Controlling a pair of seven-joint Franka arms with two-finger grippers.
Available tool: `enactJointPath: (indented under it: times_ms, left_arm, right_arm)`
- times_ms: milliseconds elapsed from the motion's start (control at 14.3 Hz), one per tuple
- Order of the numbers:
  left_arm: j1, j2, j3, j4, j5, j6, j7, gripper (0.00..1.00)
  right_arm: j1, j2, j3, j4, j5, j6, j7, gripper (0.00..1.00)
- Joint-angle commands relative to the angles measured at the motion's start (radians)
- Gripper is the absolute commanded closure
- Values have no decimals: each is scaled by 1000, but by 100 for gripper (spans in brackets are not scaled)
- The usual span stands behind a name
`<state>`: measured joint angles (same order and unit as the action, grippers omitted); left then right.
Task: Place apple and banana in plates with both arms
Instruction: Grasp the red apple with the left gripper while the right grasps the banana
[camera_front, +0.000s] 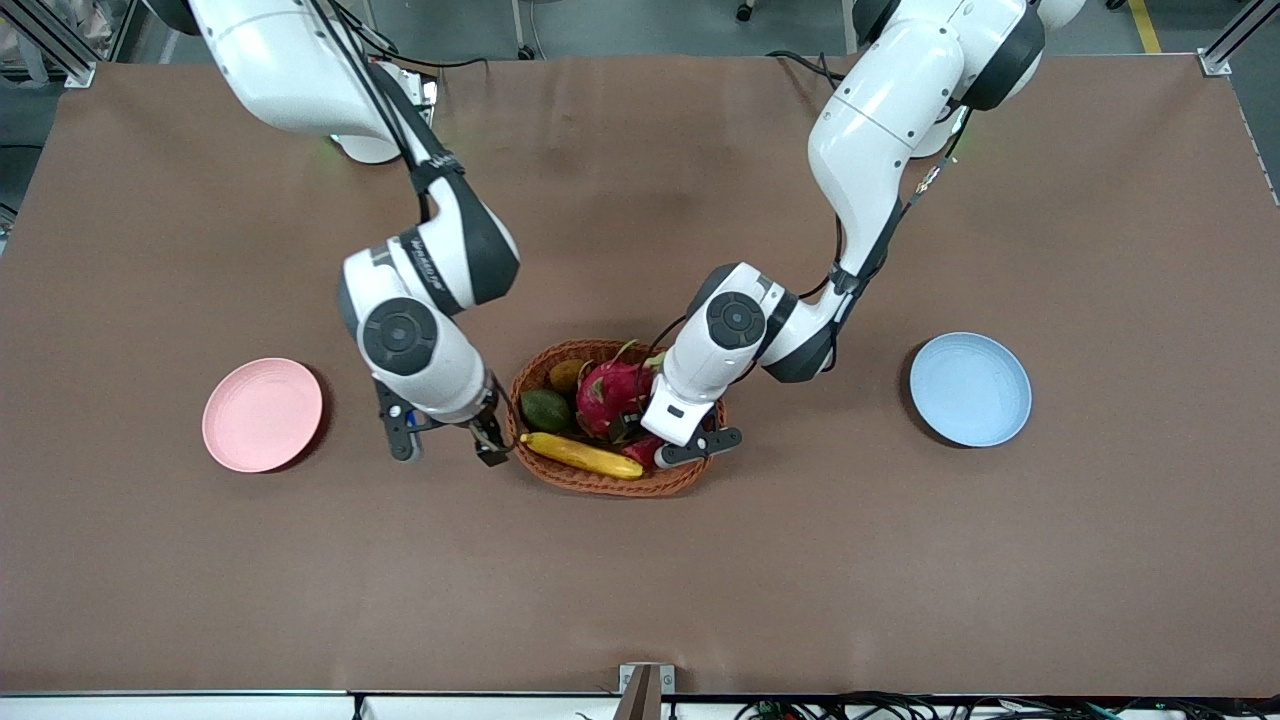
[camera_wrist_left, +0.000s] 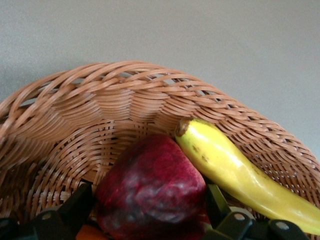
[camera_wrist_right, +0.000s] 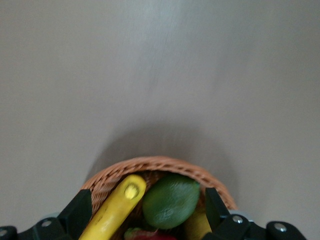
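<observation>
The dark red apple (camera_front: 640, 452) lies in the wicker basket (camera_front: 600, 485) beside the yellow banana (camera_front: 580, 455). My left gripper (camera_front: 655, 450) is down in the basket, open, with one finger on each side of the apple (camera_wrist_left: 150, 185); the banana (camera_wrist_left: 225, 170) lies just past one finger (camera_wrist_left: 215, 200). My right gripper (camera_front: 447, 440) is open and empty, well above the table beside the basket at the right arm's end; its wrist view shows the banana's tip (camera_wrist_right: 112, 212). The pink plate (camera_front: 262, 413) and blue plate (camera_front: 970, 388) lie bare at either end.
The basket also holds a pink dragon fruit (camera_front: 610, 395), a green fruit (camera_front: 545, 408) and an orange-brown fruit (camera_front: 565, 375). The green fruit (camera_wrist_right: 170, 200) shows between my right gripper's fingers, inside the basket rim (camera_wrist_right: 150, 162). Brown tabletop surrounds the basket.
</observation>
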<state>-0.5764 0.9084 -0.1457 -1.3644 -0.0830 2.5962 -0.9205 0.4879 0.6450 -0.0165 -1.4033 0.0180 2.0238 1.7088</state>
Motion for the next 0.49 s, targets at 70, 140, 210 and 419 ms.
enactJointPath:
  times_ms: [70, 140, 210, 419]
  left_arm:
    - [-7, 36, 9, 57, -3, 8, 6, 0]
    - [-5, 43, 9, 59, -3, 19, 6, 0]
    - [-3, 52, 9, 62, -3, 36, 6, 1]
    - [-3, 64, 9, 61, -3, 70, 5, 41]
  right_arm:
    - [12, 70, -8, 69, -4, 42, 35, 8]
    - [14, 76, -8, 69, -6, 44, 28, 14]
    - [12, 80, -8, 69, -6, 44, 17, 19]
    - [9, 99, -8, 66, -6, 55, -20, 29]
